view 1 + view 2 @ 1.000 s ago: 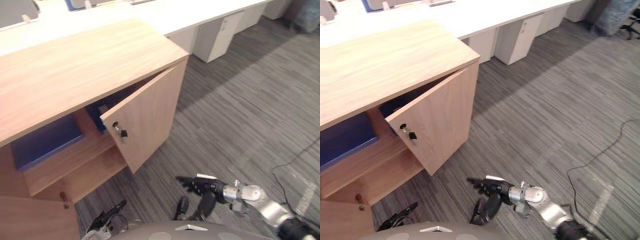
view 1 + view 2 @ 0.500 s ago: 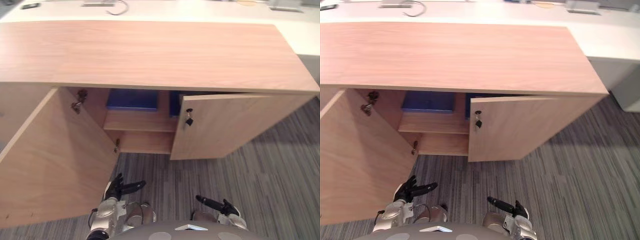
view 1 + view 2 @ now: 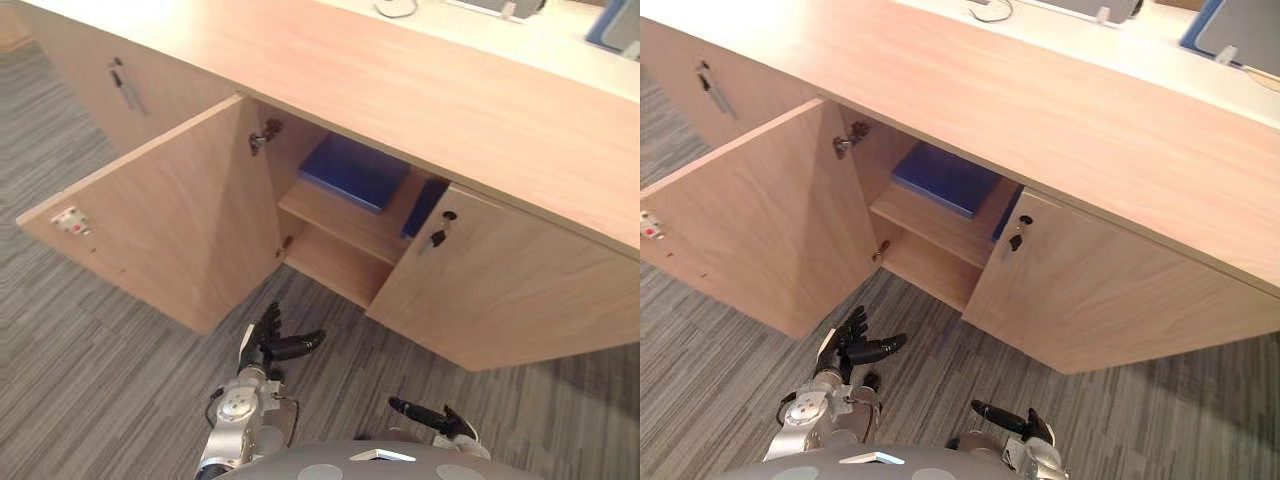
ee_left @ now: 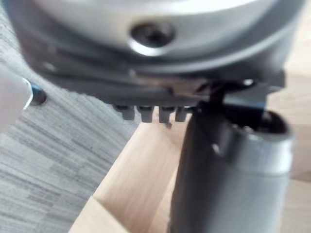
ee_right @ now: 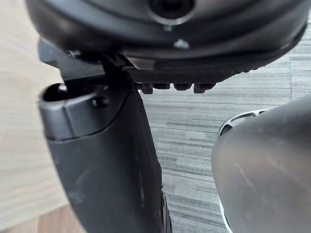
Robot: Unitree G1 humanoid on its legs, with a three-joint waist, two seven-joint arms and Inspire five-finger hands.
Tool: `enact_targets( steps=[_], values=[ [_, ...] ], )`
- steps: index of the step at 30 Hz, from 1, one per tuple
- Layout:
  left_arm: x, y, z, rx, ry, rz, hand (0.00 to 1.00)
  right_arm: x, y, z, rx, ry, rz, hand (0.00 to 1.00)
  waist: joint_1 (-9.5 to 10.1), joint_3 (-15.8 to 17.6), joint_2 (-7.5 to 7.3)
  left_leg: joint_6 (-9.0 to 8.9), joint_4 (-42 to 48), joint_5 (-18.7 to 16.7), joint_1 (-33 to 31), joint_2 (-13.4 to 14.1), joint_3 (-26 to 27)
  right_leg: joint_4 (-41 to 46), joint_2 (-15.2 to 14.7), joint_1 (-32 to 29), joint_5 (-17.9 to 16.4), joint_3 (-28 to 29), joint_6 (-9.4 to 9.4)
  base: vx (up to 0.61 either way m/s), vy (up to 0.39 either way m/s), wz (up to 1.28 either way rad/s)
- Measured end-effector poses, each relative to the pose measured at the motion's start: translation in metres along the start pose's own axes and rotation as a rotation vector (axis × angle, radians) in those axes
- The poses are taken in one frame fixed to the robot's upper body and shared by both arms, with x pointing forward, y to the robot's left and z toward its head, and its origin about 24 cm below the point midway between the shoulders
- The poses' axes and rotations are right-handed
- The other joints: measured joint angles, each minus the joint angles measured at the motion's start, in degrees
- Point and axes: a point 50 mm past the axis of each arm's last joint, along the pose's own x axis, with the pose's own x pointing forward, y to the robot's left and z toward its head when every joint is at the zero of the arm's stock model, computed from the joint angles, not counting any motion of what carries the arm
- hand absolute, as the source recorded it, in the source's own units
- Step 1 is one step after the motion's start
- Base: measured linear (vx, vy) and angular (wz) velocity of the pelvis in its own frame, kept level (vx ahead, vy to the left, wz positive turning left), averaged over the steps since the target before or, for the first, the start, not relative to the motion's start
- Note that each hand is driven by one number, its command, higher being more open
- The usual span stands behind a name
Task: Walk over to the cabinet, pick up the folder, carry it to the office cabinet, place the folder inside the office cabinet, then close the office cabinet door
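Now my left hand and right hand are open, empty; stepping closer, I could bump the door at ten o'clock.

The left hand is black with thin fingers and a white patch (near its side). Its arm is shiny silver-grey and round. The right hand is black too.

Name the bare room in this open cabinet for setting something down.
Free: the lower compartment under the shelf, reached between the left door and right door. Crowded: the shelf, where the blue folder lies, a second blue item beside it.
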Motion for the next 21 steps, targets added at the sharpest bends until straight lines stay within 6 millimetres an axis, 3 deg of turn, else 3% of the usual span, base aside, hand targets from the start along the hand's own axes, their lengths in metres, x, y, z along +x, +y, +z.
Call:
enact_targets(
  steps=[2,3,4,5,6,7,8,10,11,12,13,14,15,17,18,20,21],
  values=[
    [-0.002,0.001,0.004,0.003,-0.018,-0.011,1.0,0.0,-0.007,0.003,0.012,-0.005,-0.02,1.0,-0.08,0.1,0.94,2.51,2.8,-1.6,-0.2,2.7,9.6,1.0,-1.5,0.7,-0.9,-1.7,1.17,-0.06,0.13,0.38],
    [-0.003,0.002,0.007,0.006,-0.033,-0.015,1.0,0.0,-0.009,0.003,0.019,-0.006,-0.024,1.0,0.08,-0.2,1.39,2.57,2.5,-1.7,-0.3,2.2,10.8,1.9,-2.0,0.7,-1.4,-1.8,1.74,0.02,0.125,0.48],
    [-0.005,0.004,0.013,0.009,-0.063,-0.021,1.0,0.0,-0.01,0.001,0.046,0.0,-0.028,1.0,-0.21,-0.1,0.67,3.07,1.0,-1.5,-0.5,0.2,11.6,2.2,-3.8,0.6,-1.9,-2.4,2.31,0.05,0.124,0.74],
    [-0.006,0.007,0.021,0.026,-0.094,-0.031,1.0,-0.001,-0.012,-0.005,0.097,0.018,-0.04,1.0,-0.57,-0.5,-0.06,4.61,-1.1,-2.1,-0.3,0.9,17.1,0.2,-5.4,1.1,-0.9,-4.6,3.53,0.07,0.123,0.95],
    [-0.006,0.008,0.024,0.034,-0.108,-0.04,1.0,-0.002,-0.014,-0.008,0.126,0.025,-0.05,1.0,-0.85,-0.6,-0.28,4.86,-2.2,-2.2,0.1,1.4,20.3,-1.4,-6.0,1.7,0.1,-5.9,3.86,0.12,0.148,1.06],
    [-0.006,0.009,0.03,0.049,-0.132,-0.057,1.0,-0.003,-0.019,-0.011,0.158,0.034,-0.066,1.0,-1.37,-0.7,-0.34,6.68,-1.0,-1.6,0.4,3.3,24.8,-2.4,-6.7,2.7,1.2,-7.9,4.26,0.17,0.165,1.44],
    [-0.01,0.014,0.032,0.079,-0.141,-0.086,1.0,-0.005,-0.032,-0.02,0.203,0.056,-0.108,1.0,-1.85,-1.1,0.53,4.78,-0.3,0.6,0.4,2.8,26.8,-1.0,-7.7,4.2,1.2,-9.9,4.13,0.19,0.188,1.42],
    [-0.014,0.019,0.032,0.111,-0.142,-0.108,1.0,-0.008,-0.045,-0.03,0.246,0.082,-0.145,1.0,-1.91,-1.1,1.59,4.38,-2.9,1.2,1.7,0.7,24.2,3.9,-9.2,3.3,0.8,-10.0,2.38,0.15,0.175,1.31],
    [-0.016,0.028,0.032,0.128,-0.135,-0.112,1.0,-0.01,-0.05,-0.037,0.291,0.106,-0.159,1.0,-2.65,-1.6,1.88,4.4,-8.5,4.3,3.1,-2.3,21.5,0.2,-7.7,3.1,-0.3,-9.6,1.13,0.12,0.119,1.52],
    [-0.017,0.041,0.037,0.15,-0.145,-0.097,1.0,-0.01,-0.051,-0.042,0.317,0.124,-0.163,1.0,-3.38,-2.5,0.38,4.39,-15.3,6.5,5.0,-5.7,20.5,-5.9,-7.1,2.2,2.7,-10.0,0.87,0.1,0.052,1.5],
    [-0.017,0.048,0.038,0.153,-0.145,-0.087,1.0,-0.012,-0.052,-0.046,0.323,0.137,-0.163,1.0,-3.63,-2.5,0.33,4.73,-14.0,5.7,4.5,-4.9,22.2,-6.4,-7.6,2.8,3.8,-11.1,2.84,0.14,0.01,1.09],
    [-0.017,0.057,0.039,0.151,-0.145,-0.066,1.0,-0.012,-0.06,-0.045,0.334,0.134,-0.177,1.0,-3.41,-2.5,1.86,3.97,-9.6,3.9,3.3,-2.4,23.7,-5.8,-7.5,3.3,4.0,-12.5,3.17,0.15,0.03,0.59],
    [-0.023,0.072,0.035,0.142,-0.125,-0.015,1.0,-0.013,-0.07,-0.045,0.349,0.136,-0.196,1.0,-2.75,-2.6,2.85,2.32,-8.1,2.8,3.1,-1.7,23.5,-4.9,-7.6,3.7,4.0,-13.5,3.18,0.14,0.073,0.38],
    [-0.031,0.103,0.034,0.145,-0.094,0.081,1.0,-0.014,-0.083,-0.044,0.387,0.123,-0.21,1.0,-2.73,-3.3,3.46,2.33,-11.8,3.9,4.7,-4.3,22.8,-5.5,-8.8,4.2,5.2,-14.5,4.01,0.07,0.109,0.27],
    [-0.036,0.127,0.036,0.129,-0.094,0.176,1.0,-0.015,-0.09,-0.041,0.411,0.105,-0.215,1.0,-2.65,-4.0,4.25,2.71,-15.3,5.6,5.4,-5.7,22.2,-5.4,-9.4,3.8,6.7,-14.6,3.51,0.05,0.107,0.27],
    [-0.047,0.176,0.044,0.1,-0.088,0.373,1.0,-0.016,-0.098,-0.039,0.455,0.088,-0.235,1.0,-2.63,-4.2,4.33,2.86,-21.5,8.9,8.2,-7.3,21.2,-5.3,-9.6,3.6,9.0,-15.0,3.06,0.06,0.107,0.24],
    [-0.051,0.19,0.047,0.096,-0.087,0.425,1.0,-0.016,-0.099,-0.04,0.46,0.087,-0.237,1.0,-2.7,-4.3,4.29,2.89,-23.1,9.6,9.1,-7.6,20.9,-5.3,-9.5,3.8,9.5,-15.0,2.98,0.05,0.097,0.17]
  ],
)
